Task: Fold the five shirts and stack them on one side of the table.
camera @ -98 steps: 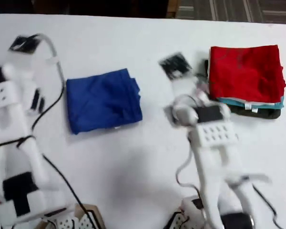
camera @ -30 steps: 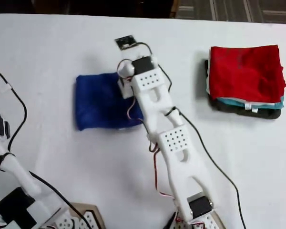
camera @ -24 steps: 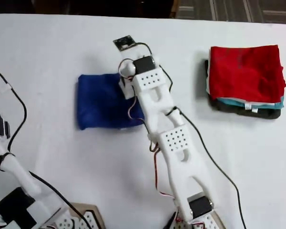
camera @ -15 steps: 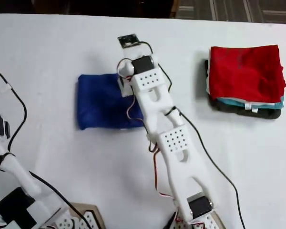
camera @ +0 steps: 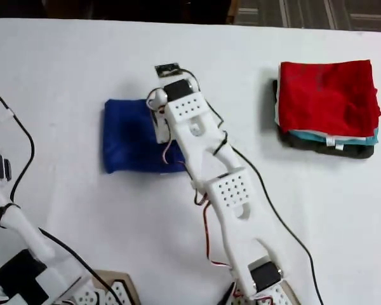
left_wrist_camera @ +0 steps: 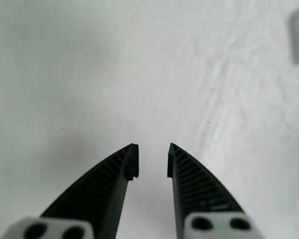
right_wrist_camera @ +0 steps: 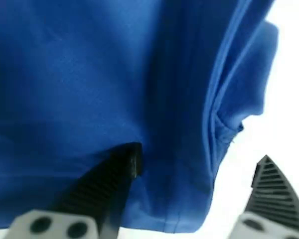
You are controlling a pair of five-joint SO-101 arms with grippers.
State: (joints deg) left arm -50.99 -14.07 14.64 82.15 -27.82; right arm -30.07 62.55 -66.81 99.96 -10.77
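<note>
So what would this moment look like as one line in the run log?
right tool: open, straddling edge of blue shirt | left tool: open, over table | stack: red shirt on top

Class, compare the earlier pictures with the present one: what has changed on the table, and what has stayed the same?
The right arm swung from beside the stack across to the blue shirt; its open pincer now straddles the shirt's edge, gripping nothing yet. The left arm drew back. The stack stayed put.

Right arm (camera: 192, 126) hides part of the blue shirt (camera: 128, 136).
</note>
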